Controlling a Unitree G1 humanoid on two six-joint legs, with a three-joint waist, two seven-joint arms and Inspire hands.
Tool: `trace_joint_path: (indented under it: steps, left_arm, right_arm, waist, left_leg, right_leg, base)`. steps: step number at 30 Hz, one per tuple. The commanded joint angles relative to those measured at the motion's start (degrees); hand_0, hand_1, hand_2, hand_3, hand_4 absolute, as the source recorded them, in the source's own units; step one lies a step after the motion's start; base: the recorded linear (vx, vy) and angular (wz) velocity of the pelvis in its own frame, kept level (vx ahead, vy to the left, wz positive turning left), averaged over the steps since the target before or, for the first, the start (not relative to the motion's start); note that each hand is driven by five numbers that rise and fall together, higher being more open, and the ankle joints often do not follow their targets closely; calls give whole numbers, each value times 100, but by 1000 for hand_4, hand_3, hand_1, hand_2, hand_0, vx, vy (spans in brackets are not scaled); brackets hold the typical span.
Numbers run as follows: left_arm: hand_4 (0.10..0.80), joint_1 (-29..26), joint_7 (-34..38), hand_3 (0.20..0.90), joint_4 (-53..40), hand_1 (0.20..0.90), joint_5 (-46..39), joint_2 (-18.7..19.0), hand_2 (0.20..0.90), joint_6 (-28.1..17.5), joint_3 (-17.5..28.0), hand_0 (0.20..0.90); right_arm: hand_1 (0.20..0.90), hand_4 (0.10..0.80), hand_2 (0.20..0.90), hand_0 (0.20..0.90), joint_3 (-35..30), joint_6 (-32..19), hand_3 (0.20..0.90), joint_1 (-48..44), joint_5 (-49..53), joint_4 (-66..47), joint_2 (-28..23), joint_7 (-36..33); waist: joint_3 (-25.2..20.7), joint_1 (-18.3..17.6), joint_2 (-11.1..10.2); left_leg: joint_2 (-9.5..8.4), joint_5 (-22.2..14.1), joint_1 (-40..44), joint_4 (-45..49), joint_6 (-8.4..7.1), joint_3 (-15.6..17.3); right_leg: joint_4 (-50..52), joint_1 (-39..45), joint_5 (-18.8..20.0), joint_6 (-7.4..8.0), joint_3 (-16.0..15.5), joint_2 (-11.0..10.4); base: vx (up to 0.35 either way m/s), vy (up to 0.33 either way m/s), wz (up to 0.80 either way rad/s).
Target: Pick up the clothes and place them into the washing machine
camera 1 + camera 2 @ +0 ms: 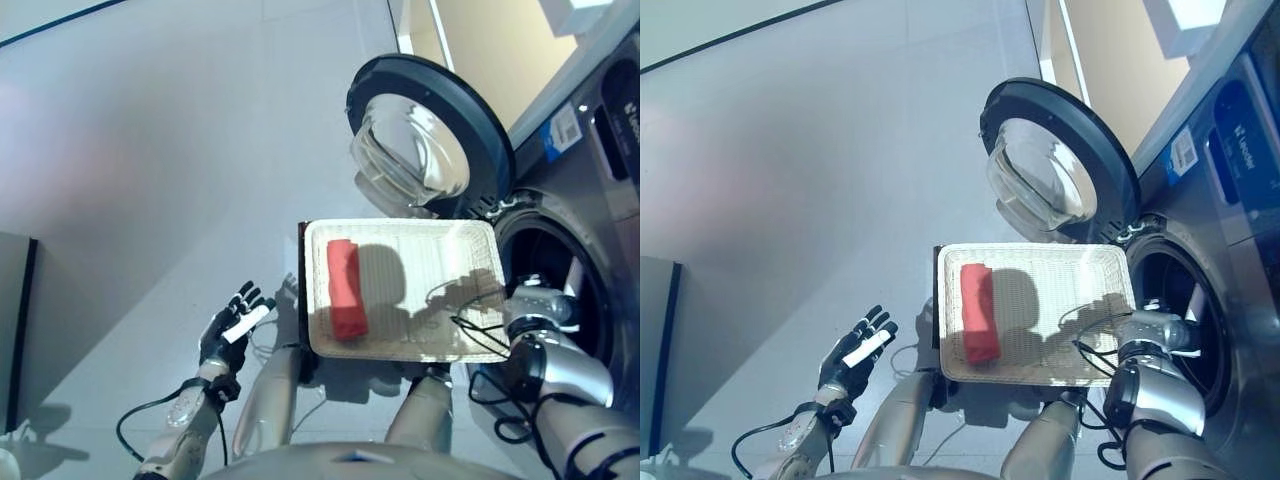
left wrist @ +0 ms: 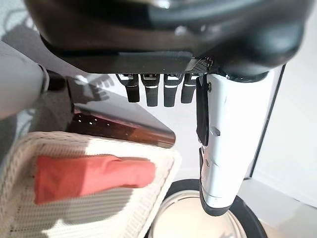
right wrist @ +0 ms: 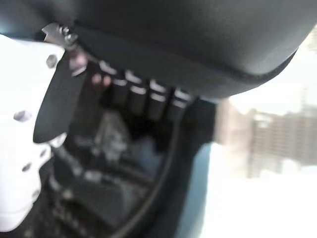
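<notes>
Red rolled cloth (image 1: 346,288) lies in the white wicker tray (image 1: 440,345), its long axis pointing away from the robot, beside the released left robot hand (image 1: 232,328); right robot hand (image 3: 143,94), fingers relaxed, reaches the washing machine drum (image 1: 560,270).

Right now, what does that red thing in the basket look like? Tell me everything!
The red cloth is a soft piece of fabric rolled into a long bundle. It lies flat on the left part of the white woven basket, running from the far side toward the near side. Only the basket's bottom touches it. Neither hand holds it: the left hand hangs open over the floor beside the basket. The washing machine's door stands open beyond the basket.
</notes>
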Motion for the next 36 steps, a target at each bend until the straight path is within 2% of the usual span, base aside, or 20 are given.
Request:
trace_joint_path:
  steps: [1,6,12,13,15,25,36]
  left_arm:
    - [800,132,-103,900,-472,900,225,17,900,-434,602,900]
    - [800,128,-65,900,-421,900,389,-42,900,-470,705,900]
    - [800,108,13,900,-307,900,666,-192,900,-522,852,900]
    - [800,108,13,900,-309,900,668,-194,900,-521,858,900]
    - [800,80,30,900,-329,900,735,-235,900,-554,906,900]
    - [800,71,58,900,-321,900,905,-292,900,-575,988,900]
    - [800,98,89,900,-444,900,936,-133,900,-571,1003,900]
  right_arm:
    - [900,800,900,900,321,-97,900,201,-641,-375,-50,183]
    - [900,800,900,900,783,80,900,441,-1194,-398,410,234]
    - [900,800,900,900,2110,698,900,697,-3232,-392,1136,38]
    - [900,800,900,900,2113,703,900,696,-3239,-402,1142,29]
    - [900,800,900,900,2522,839,900,780,-3784,-520,1353,74]
    - [900,800,900,900,3208,1150,900,782,-4943,-559,1751,35]
    - [900,800,900,900,3775,1464,900,569,-5814,-353,2018,-30]
  waist:
    - [7,84,-189]
    - [-13,75,-351]
    - [15,115,-453]
    - [7,101,-464]
    - [17,120,-493]
    - [67,135,-535]
    - [206,346,-447]
  left_leg:
    - [246,411,318,-783,-653,-445]
    - [263,497,485,-963,-639,-456]
    - [373,475,710,-985,-645,-478]
    - [355,525,696,-1016,-637,-479]
    - [408,506,779,-1028,-656,-476]
    - [383,575,647,-951,-631,-533]
    - [380,580,357,-788,-648,-644]
  right_leg:
    - [-345,599,285,-31,-185,-75]
    - [-481,743,395,-26,-268,-58]
    - [-446,877,301,-55,-255,41]
    - [-463,861,335,-56,-257,27]
    - [-482,920,304,-62,-278,78]
    - [-339,822,264,-83,-277,57]
    - [-109,648,171,-92,-350,57]
  base:
    - [64,-48,6]
    - [33,-21,9]
    - [17,-11,1]
    - [0,0,0]
    - [8,-14,-3]
    - [-13,1,-1]
    - [-18,-2,5]
